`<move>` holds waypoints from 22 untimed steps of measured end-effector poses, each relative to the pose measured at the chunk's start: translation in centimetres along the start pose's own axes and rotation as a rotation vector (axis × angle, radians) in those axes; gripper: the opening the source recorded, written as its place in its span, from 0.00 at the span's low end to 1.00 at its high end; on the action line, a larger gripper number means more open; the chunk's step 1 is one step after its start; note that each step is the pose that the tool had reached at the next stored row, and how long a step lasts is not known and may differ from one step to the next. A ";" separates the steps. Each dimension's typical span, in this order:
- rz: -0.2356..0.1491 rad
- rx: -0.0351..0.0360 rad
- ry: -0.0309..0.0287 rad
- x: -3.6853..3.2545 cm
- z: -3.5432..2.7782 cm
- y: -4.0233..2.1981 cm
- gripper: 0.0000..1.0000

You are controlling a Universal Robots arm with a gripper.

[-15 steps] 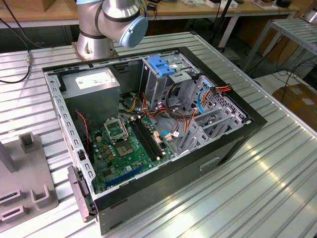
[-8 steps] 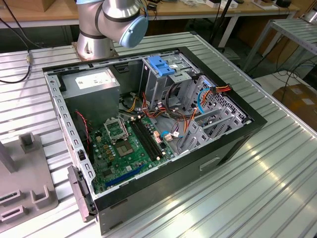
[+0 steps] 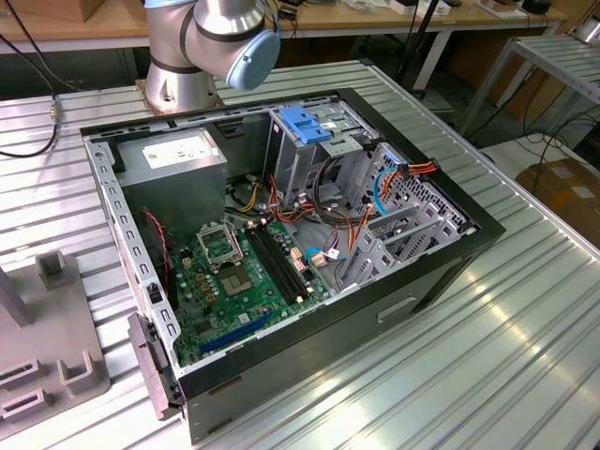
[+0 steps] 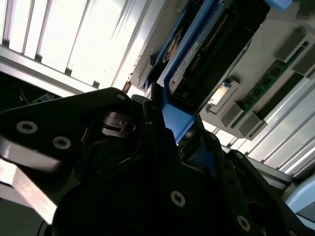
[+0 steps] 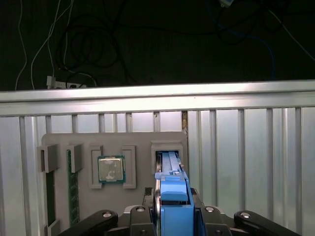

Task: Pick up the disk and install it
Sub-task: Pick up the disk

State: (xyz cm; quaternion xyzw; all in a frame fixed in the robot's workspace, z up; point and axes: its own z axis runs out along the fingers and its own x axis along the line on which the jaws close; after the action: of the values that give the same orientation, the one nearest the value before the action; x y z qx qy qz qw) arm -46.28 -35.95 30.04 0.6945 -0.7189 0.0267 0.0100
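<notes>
- Disk [image 5: 171,169] stands on edge in a slot of the grey holder plate [image 5: 113,140], which lies on the ribbed metal table [image 5: 246,147].
- My claw [image 5: 173,199] is clenched on the disk's blue carrier rail [image 4: 174,118].
- A processor chip [image 5: 111,169] sits in the neighbouring pocket.

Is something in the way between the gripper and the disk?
No, nothing visible. In the first wrist view the gripper sits right at the disk's blue end, with no gap for anything between them. The disk stands on edge at a slot of the grey tray.
</notes>
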 end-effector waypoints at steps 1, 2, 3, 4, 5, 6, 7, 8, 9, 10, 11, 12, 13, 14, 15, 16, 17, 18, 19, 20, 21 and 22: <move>0.000 -0.0001 0.0000 0.00 -0.11 0.00 0.37; 0.000 -0.0003 0.0001 0.01 -0.23 0.00 0.37; 0.000 -0.0004 0.0001 0.02 -0.36 -0.01 0.37; 0.000 -0.0003 0.0001 0.02 -0.47 -0.01 0.37; 0.000 -0.0005 0.0002 0.04 -0.71 -0.01 0.37; 0.000 -0.0003 0.0000 0.05 -0.92 -0.02 0.37; 0.000 -0.0004 0.0000 0.05 -1.07 -0.02 0.37; 0.000 -0.0004 -0.0001 0.06 -1.28 -0.03 0.37; 0.000 -0.0005 -0.0002 0.07 -1.44 -0.03 0.37; 0.000 -0.0004 -0.0004 0.09 -1.71 -0.04 0.37; 0.000 -0.0005 -0.0004 0.10 -1.89 -0.04 0.37; 0.000 -0.0004 -0.0004 0.11 -2.05 -0.05 0.37; 0.000 -0.0004 -0.0005 0.11 -2.22 -0.05 0.37; 0.000 -0.0004 -0.0006 0.12 -2.38 -0.06 0.37; 0.000 -0.0004 -0.0008 0.13 -2.56 -0.06 0.37; 0.000 -0.0004 -0.0009 0.14 -2.72 -0.07 0.37; 0.000 -0.0004 -0.0011 0.15 -3.00 -0.07 0.37; 0.000 -0.0005 -0.0011 0.16 -3.15 -0.07 0.37; 0.000 -0.0006 -0.0012 0.17 -3.35 -0.08 0.37; 0.000 -0.0005 -0.0017 0.18 -3.49 -0.08 0.37; 0.000 -0.0005 -0.0019 0.18 -3.63 -0.08 0.37; 0.000 -0.0004 -0.0020 0.19 -3.74 -0.09 0.37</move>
State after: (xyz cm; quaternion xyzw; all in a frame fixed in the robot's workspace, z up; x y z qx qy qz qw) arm -46.28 -35.95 33.79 0.6946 -0.7189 0.0259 0.0095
